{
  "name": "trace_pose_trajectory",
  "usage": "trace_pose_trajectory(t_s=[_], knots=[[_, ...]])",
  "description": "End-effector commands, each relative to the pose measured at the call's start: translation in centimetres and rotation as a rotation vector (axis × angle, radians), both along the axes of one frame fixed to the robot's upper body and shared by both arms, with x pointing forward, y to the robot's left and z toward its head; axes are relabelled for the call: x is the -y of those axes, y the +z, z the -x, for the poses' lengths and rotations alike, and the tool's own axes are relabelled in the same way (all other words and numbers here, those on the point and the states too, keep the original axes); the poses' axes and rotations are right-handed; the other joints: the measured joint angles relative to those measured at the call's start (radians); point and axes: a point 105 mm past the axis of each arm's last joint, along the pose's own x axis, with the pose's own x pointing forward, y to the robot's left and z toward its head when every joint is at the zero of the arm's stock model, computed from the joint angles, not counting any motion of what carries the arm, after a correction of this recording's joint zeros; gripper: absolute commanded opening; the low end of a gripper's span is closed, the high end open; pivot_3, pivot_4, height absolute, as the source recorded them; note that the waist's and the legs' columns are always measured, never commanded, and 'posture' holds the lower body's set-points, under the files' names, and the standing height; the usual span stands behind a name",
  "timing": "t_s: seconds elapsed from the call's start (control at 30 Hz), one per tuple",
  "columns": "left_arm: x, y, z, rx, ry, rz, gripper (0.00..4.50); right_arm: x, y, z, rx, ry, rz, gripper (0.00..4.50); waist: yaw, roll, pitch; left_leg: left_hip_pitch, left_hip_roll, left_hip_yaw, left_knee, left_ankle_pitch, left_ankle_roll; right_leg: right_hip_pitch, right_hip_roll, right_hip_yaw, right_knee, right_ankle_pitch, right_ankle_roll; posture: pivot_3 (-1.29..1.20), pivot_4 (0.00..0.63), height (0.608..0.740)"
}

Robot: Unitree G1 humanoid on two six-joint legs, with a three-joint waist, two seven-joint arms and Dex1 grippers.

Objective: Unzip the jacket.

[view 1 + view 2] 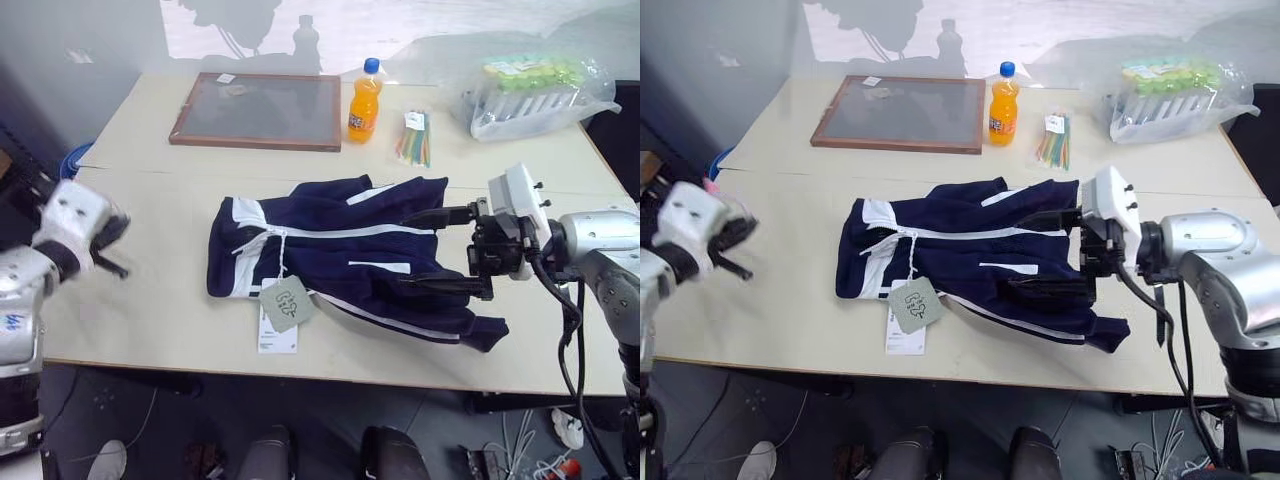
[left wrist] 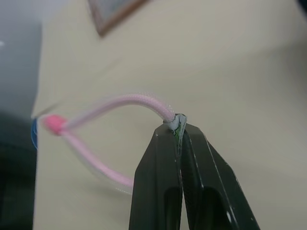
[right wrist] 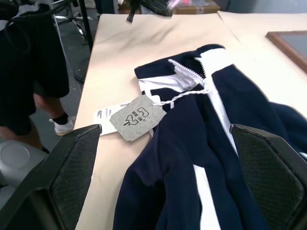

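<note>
A pale cream matte surface [image 1: 150, 300] made of two slabs butted together spans the scene, with dark floor below its near edge and a person's dark shorts and leg [image 3: 29, 81] beyond that same edge as the right wrist view shows.

The left hand [image 1: 108, 250] hovers off the surface's left part, its two black fingers [image 2: 158, 187] pinched tight on a soft pink braided cord loop [image 2: 96, 124]; what the loop belongs to is hard to tell.

Well to the right of that hand lies the navy-blue soft fabric jacket with white stripes and white zipper [image 1: 340, 255], crumpled flat in the middle, a grey-green card hang tag [image 1: 285, 303] and a white paper tag [image 1: 277, 335] on twisted string at its near-left edge.

Beyond the jacket sit a flat wood-framed dark board [image 1: 260, 110], an orange plastic drink bottle with blue cap [image 1: 365, 102], a bundle of coloured sticks [image 1: 415, 138] and a clear crinkled plastic bag of packaged goods [image 1: 535, 95].

The right hand [image 1: 440, 250] hangs over the jacket's right side, textured black fingers [image 3: 72, 172] spread wide, holding nothing.
</note>
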Motion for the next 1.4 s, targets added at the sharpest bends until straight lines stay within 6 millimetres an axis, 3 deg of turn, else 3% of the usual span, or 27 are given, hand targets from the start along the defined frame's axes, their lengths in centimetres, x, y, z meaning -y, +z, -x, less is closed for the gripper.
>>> trace_pose_trajectory(t_s=[0.03, 0.2, 0.5, 0.67, 0.73, 0.83, 0.93, 1.0, 1.07, 1.23, 1.4], knots=[[-1.0, -1.6, -0.5, -0.037, 0.038, -0.048, 0.25, -0.6, 0.5, 0.1, 0.047, 0.031, -0.003, 4.5, 0.002, 0.0, 0.0, 0.0, 0.0, 0.0, 0.0, 0.0, 0.0, 0.0, 0.0, 0.0, 0.0, 0.0, 0.0, 0.0, 0.15, 0.74], [-1.8, -3.5, -0.4, -0.117, 0.051, -0.062, 1.65, -0.6, 0.7, 0.1, 0.05, 0.034, -0.002, 4.5, 0.004, -0.001, 0.0, 0.0, -0.001, 0.001, 0.0, 0.0, -0.001, -0.001, 0.001, 0.001, 0.0, 0.0, 0.0, 0.0, 0.15, 0.74], [-1.8, -2.7, 0.5, -0.121, 0.032, -0.015, 4.48, 0.1, 0.8, 0.2, 0.06, 0.003, 0.011, 4.5, 0.003, -0.001, 0.0, 0.001, 0.0, 0.002, -0.001, -0.001, -0.001, -0.001, 0.001, 0.002, 0.0, 0.0, 0.0, 0.0, 0.15, 0.74], [-1.9, 0.1, 2.0, -0.11, 0.014, -0.045, 4.48, 1.4, 0.7, 0.1, 0.067, -0.048, 0.05, 4.5, 0.001, -0.001, 0.0, 0.001, 0.0, 0.002, -0.001, -0.001, -0.001, -0.001, 0.001, 0.002, 0.0, 0.0, 0.0, 0.0, 0.15, 0.74], [-0.9, 1.9, 3.0, -0.125, -0.053, -0.015, 4.48, 2.4, 0.5, 0.1, 0.064, -0.084, 0.079, 4.5, 0.001, -0.001, 0.0, 0.0, 0.0, 0.002, -0.001, -0.001, -0.001, -0.002, 0.001, 0.002, 0.0, 0.0, 0.0, 0.0, 0.15, 0.74], [1.6, 4.4, 4.4, -0.144, -0.213, 0.007, 4.48, 3.8, -0.8, 0.4, 0.073, -0.124, 0.159, 4.5, 0.006, -0.002, 0.0, 0.0, 0.002, 0.002, -0.001, -0.001, -0.001, -0.002, 0.002, 0.002, -0.001, 0.0, 0.0, 0.0, 0.15, 0.74], [6.6, 6.3, 6.2, -0.169, -0.507, 0.003, 4.48, 5.0, -2.6, 1.2, 0.051, -0.155, 0.228, 4.5, 0.009, -0.002, 0.0, 0.001, 0.003, 0.003, -0.001, -0.001, -0.001, -0.001, 0.001, 0.003, -0.001, 0.0, 0.0, 0.0, 0.15, 0.74], [10.1, 6.0, 7.5, -0.225, -0.7, -0.029, 4.48, 5.8, -4.1, 1.7, 0.044, -0.173, 0.286, 4.5, 0.01, -0.002, 0.0, 0.001, 0.003, 0.003, -0.001, -0.001, -0.001, -0.001, 0.001, 0.003, -0.001, 0.0, 0.0, 0.0, 0.15, 0.74], [11.9, 4.7, 7.4, -0.261, -0.777, -0.097, 4.48, 6.5, -5.3, 1.8, 0.062, -0.196, 0.344, 4.5, 0.01, -0.002, 0.0, 0.001, 0.003, 0.004, -0.001, -0.001, -0.001, -0.001, 0.001, 0.004, -0.001, 0.0, 0.0, 0.0, 0.15, 0.74], [14.3, 0.7, 4.4, -0.252, -0.845, -0.328, 4.48, 7.3, -7.7, 1.1, 0.153, -0.252, 0.436, 4.5, 0.006, -0.002, 0.0, 0.004, 0.002, 0.009, -0.002, -0.001, -0.003, -0.001, 0.006, 0.009, -0.001, 0.0, 0.0, 0.0, 0.15, 0.74], [15.1, -2.5, 2.5, -0.254, -0.886, -0.447, 4.48, 7.4, -9.0, -0.2, 0.23, -0.291, 0.466, 4.5, 0.004, -0.002, 0.0, 0.004, 0.004, 0.012, -0.003, -0.002, -0.003, -0.003, 0.008, 0.01, -0.002, 0.0, 0.0, 0.0, 0.15, 0.74]])
